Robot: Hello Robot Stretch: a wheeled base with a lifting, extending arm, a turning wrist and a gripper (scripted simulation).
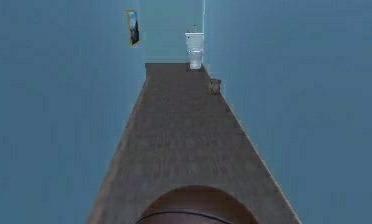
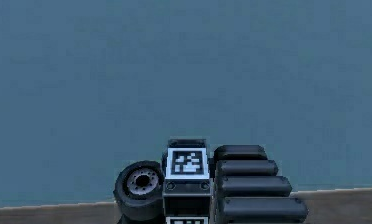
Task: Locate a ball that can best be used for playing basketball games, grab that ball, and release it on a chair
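A brown rounded shape (image 1: pixel 197 207) (a ball, perhaps) sits at the forward view's bottom edge; its place relative to the jaws, and whether they hold anything, I cannot tell.

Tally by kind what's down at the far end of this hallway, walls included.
Toilet: 1
Wall picture: 1
Small grey bin or box on the floor: 1
Total: 3
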